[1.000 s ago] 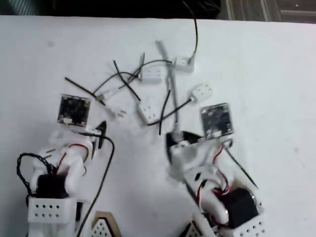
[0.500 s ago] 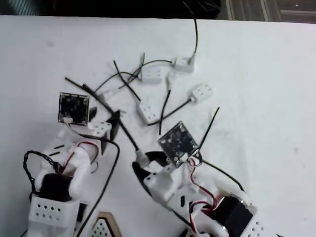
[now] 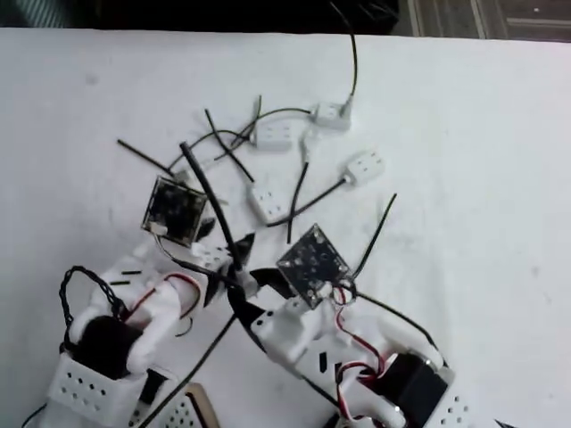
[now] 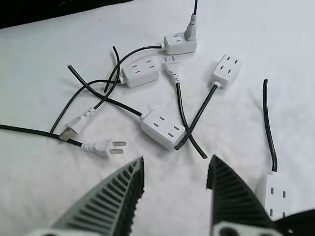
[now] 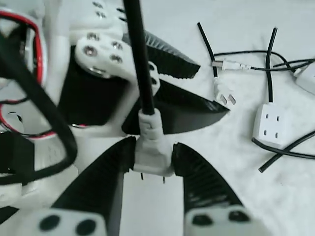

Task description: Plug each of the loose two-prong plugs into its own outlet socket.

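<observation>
- Right gripper (image 5: 153, 150) clamped on the held plug (image 5: 150, 147), white, prongs down, its black cord (image 5: 140, 59) rising out of frame.
- Left gripper (image 4: 175, 164) spread wide, nothing between the fingers; just beside the right one at lower centre from above.
- Beyond it in the left wrist view: a loose plug (image 4: 106, 146) at left, nearest socket (image 4: 162, 129) at centre.
- Edge socket (image 4: 278, 194) at lower right, cut off; from above, its lead (image 3: 376, 227) running in under the right arm.
- Contact beneath the held prongs: cannot tell.

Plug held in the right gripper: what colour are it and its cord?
The plug is white, its cord black; clearest in the right wrist view.
</observation>
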